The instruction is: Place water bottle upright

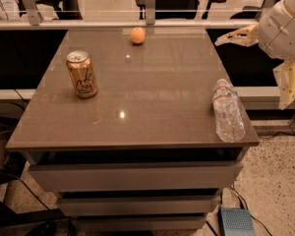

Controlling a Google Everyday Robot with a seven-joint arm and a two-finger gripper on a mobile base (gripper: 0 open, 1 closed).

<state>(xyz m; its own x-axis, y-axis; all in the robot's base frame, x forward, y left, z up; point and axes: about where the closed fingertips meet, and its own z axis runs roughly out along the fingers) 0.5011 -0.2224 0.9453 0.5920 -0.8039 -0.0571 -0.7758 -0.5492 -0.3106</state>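
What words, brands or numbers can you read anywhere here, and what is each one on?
"LaCroix": dark cursive script on the gold can, read with some doubt.
Label band on the lying water bottle: print too small to read.
No text on the table, on the round orange thing, or on the claw, which hangs open off the table's right edge, beyond the bottle.

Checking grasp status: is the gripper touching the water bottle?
Apart. The camera view shows the gripper hanging beyond the right edge of the table, with a plain gap of background between it and the water bottle lying on its side.
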